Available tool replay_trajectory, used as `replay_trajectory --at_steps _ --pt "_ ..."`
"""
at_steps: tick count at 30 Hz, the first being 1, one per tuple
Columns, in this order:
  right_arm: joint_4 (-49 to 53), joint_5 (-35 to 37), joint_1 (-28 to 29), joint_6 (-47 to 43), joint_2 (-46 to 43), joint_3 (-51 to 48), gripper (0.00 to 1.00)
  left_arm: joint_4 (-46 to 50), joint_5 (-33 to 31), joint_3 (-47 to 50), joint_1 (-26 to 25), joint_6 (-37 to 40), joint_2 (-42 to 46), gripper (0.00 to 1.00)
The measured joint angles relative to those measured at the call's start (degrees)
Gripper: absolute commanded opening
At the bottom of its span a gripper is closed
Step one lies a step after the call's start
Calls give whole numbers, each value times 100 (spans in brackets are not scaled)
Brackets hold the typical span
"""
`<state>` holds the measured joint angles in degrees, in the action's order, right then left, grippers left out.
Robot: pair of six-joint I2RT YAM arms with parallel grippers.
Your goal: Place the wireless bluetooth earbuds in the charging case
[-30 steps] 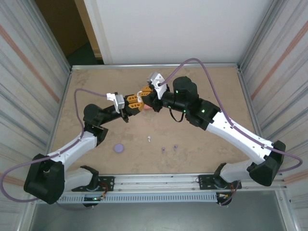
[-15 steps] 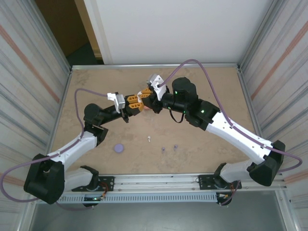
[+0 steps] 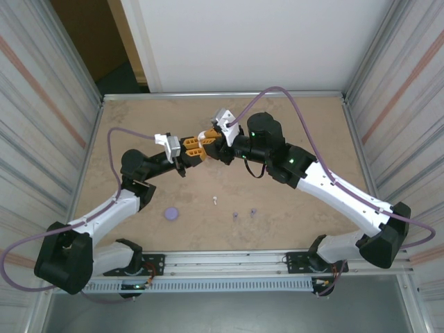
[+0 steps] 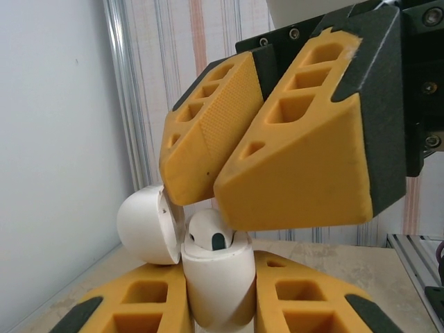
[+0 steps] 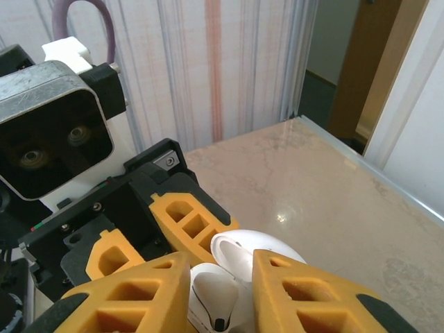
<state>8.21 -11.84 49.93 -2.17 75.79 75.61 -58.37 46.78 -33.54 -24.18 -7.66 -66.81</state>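
Note:
My left gripper (image 4: 220, 295) is shut on the body of a white charging case (image 4: 218, 277), held upright with its lid (image 4: 146, 225) hinged open to the left. A white earbud (image 4: 208, 232) sits in the case mouth. My right gripper (image 4: 208, 201) hovers right over it, its fingers slightly apart on either side of the earbud (image 5: 215, 291), with a gap on the lid (image 5: 253, 253) side. From above, the two grippers (image 3: 196, 147) (image 3: 210, 141) meet tip to tip at mid table. Loose on the table lie another white earbud (image 3: 216, 201) and two purple ones (image 3: 235, 215) (image 3: 253, 211).
A round purple case (image 3: 171, 214) lies on the table to the near left. Metal rails and corrugated walls ring the beige tabletop (image 3: 298, 125). The right arm's purple cable (image 3: 277, 89) arcs above the far side.
The right gripper has stayed in about the same place, and its fingers have parted slightly. The left gripper has held still with the case.

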Motion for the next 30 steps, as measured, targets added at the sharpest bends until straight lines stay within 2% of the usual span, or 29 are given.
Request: replay_trajectory --at_steps 6,14,30 --pt "39 -17 9 15 -7 2 48 24 -52 0 0 0 0 0" --pt "79 160 -13 181 -348 -42 59 33 -157 0 -22 90 116 0" --pt "415 328 -909 1528 -1270 -1602 61 367 -911 330 -20 350 1071 0"
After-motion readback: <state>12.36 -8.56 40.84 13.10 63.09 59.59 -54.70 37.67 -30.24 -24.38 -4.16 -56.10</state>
